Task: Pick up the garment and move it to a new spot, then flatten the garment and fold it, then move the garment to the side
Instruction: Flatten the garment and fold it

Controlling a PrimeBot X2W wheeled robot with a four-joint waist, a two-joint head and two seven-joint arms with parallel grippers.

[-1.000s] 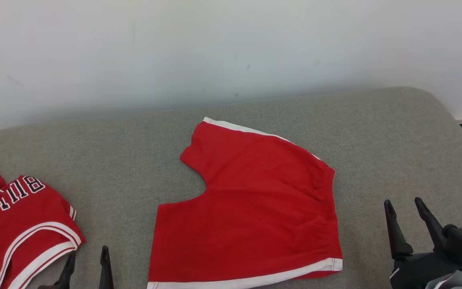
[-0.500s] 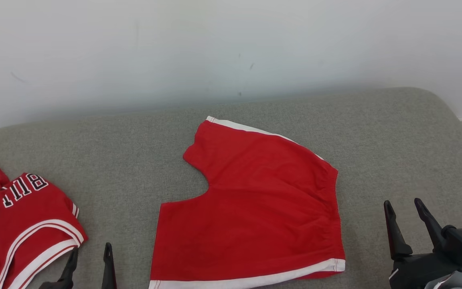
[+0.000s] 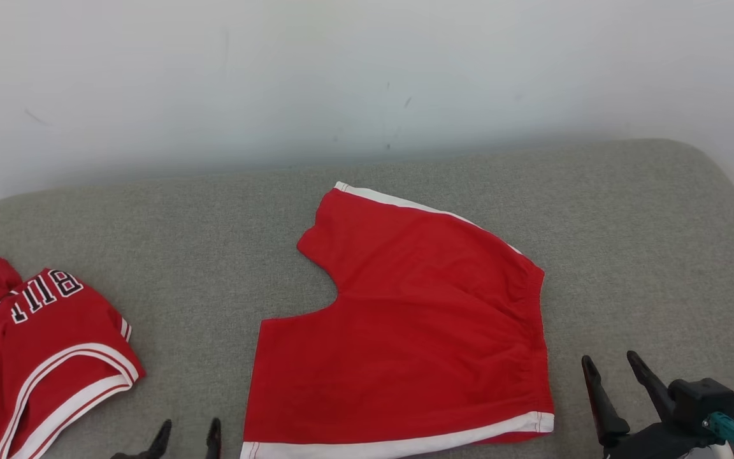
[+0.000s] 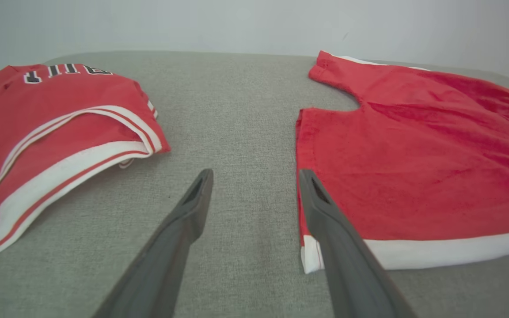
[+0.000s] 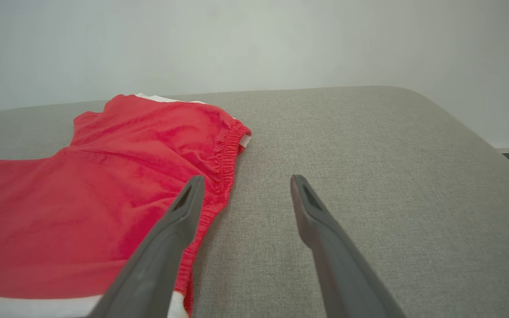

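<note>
Red shorts (image 3: 405,319), one pair, white side stripes: spread flat at the middle of the grey cushion (image 3: 628,210), waistband toward my right, leg openings toward my left. Second item, a red jersey (image 3: 42,344) with white trim, lies well apart at the left.

Left gripper (image 3: 190,426): jaws apart, empty, just beside the near leg hem. Right gripper (image 3: 609,360): jaws apart, empty, just beside the waistband's near end.

Step, as I judge it: the shorts look placed and flattened, and folding is not yet begun. The next move calls for lowering both grippers onto the near edge, pinching hem corner and waistband corner together, then carrying that edge over to the far stripe with the cloth kept taut.
</note>
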